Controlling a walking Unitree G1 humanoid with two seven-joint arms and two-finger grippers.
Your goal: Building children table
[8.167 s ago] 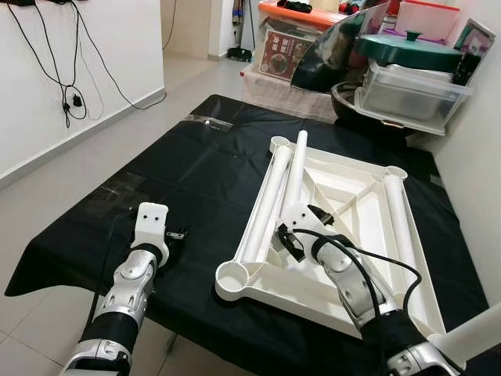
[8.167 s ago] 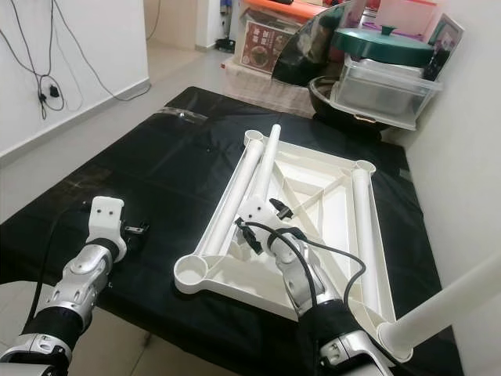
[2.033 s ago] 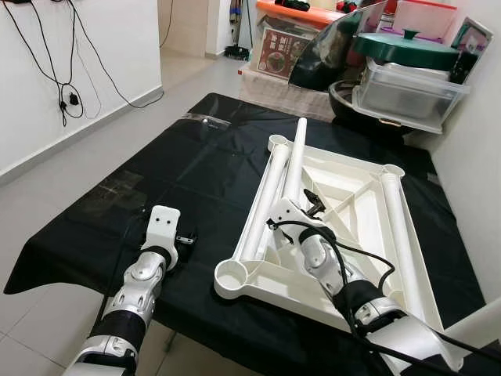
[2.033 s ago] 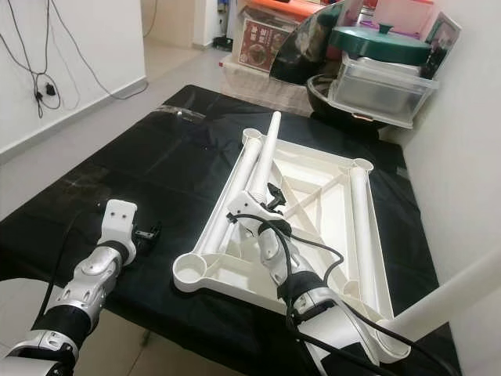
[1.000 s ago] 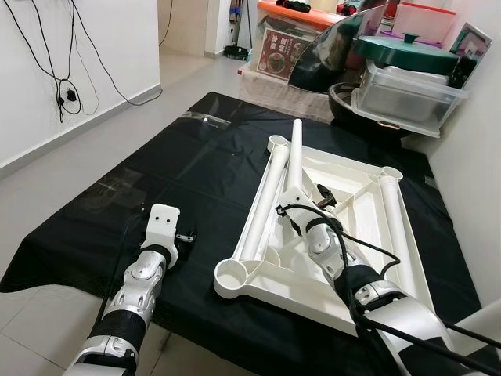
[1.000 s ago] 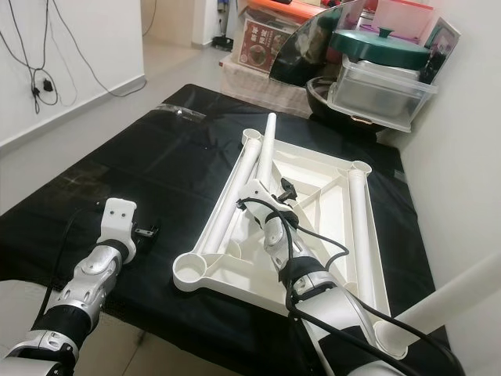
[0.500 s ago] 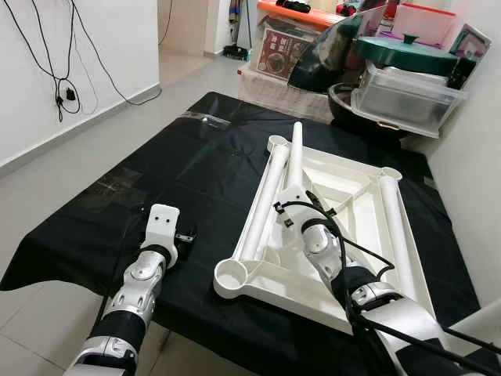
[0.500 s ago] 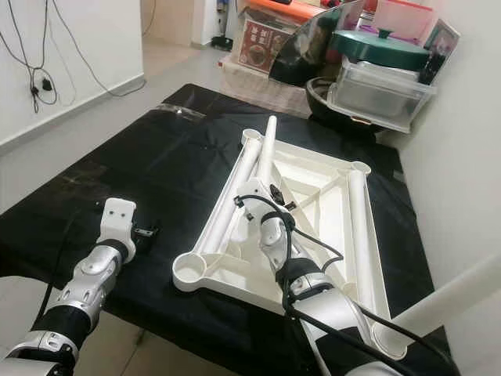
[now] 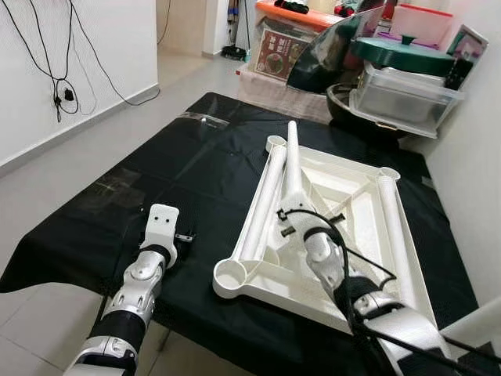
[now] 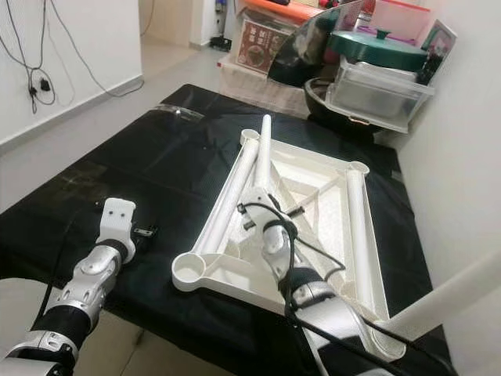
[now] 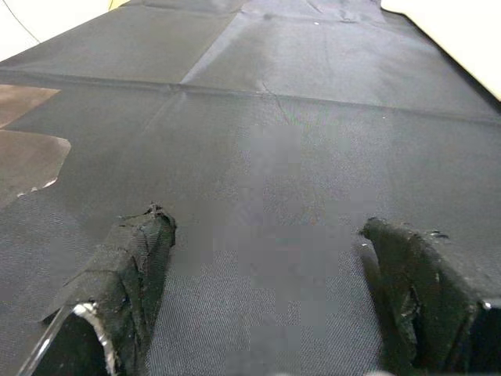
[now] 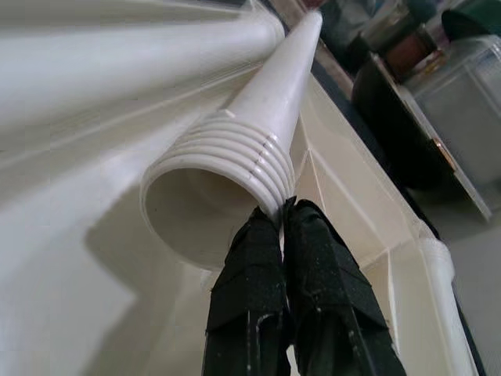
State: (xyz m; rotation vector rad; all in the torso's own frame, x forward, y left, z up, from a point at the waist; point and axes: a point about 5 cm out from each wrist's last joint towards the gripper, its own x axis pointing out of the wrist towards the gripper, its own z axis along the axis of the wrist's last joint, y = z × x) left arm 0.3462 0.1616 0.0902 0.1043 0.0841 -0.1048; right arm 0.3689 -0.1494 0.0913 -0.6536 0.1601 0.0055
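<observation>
- Black cloth (image 9: 156,172) covers a low surface on a pale tiled floor (image 9: 94,133), with a white wall and dangling cables (image 9: 55,86) on the robot's left and stacked storage boxes (image 9: 407,94) and a green lidded pot (image 9: 407,51) past the far edge.
- Upside down on the right half of the cloth lies the white plastic tabletop (image 9: 368,227), its long sides running from the near edge toward the far edge and a round leg socket (image 9: 231,276) at the near left corner.
- Two loose white table legs rest along the tabletop's left rim; the loose table leg (image 9: 293,160) nearer the middle points its tapered end at the far edge.
- From the head views the right gripper (image 9: 291,222) sits over the tabletop at that leg's near end, though the fingers cannot be made out there.
- From the right wrist view the two black fingertips (image 12: 301,235) are pressed together, pinching the wall of the leg's threaded open end (image 12: 227,164) at its rim.
- Another leg (image 9: 389,211) lies along the tabletop's right rim, close to the right-hand wall.
- On the bare cloth near the near left edge, well apart from the tabletop, the left gripper (image 9: 177,236) rests.
- In the left wrist view its fingers (image 11: 133,258) stand wide apart with nothing but cloth between them, and open cloth stretches ahead to the far left corner.
</observation>
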